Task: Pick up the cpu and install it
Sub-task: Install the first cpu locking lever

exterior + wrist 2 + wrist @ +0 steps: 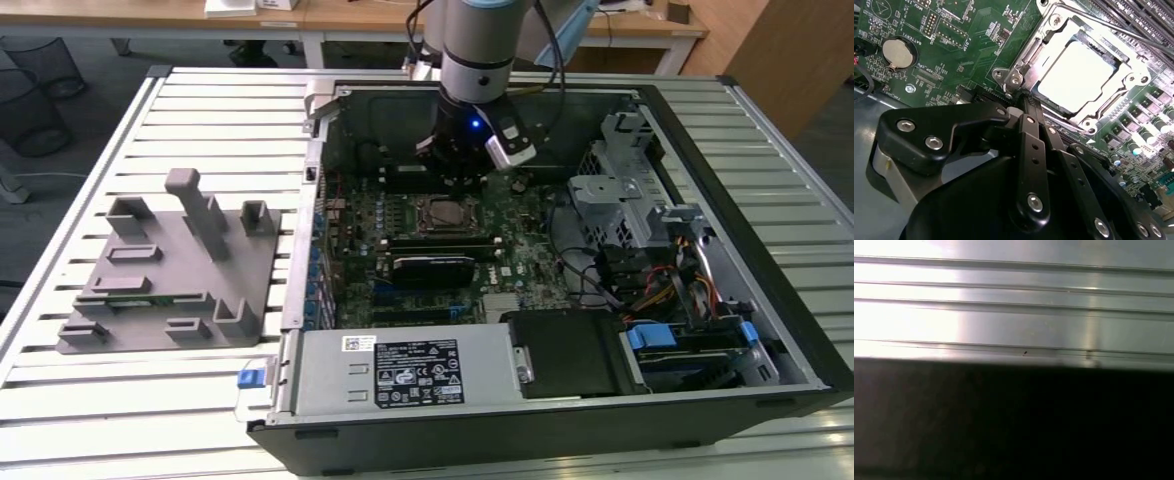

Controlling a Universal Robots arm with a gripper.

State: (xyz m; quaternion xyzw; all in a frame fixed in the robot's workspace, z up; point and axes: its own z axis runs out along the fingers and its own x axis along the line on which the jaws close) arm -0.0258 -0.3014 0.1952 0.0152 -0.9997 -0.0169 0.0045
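Observation:
The cpu, a pale silvery square, lies flat in the metal socket frame on the green motherboard. In the exterior view the cpu sits mid-board inside the open computer case. My gripper hangs just beside the socket's corner, its black fingers pressed together with nothing between them. Seen from outside, the gripper is a little behind the socket, low over the board.
A grey fixture block with upright posts stands on the slatted table at the exterior view's left. Inside the case are a power supply, a drive cage and cable bundles. A coin battery sits on the board.

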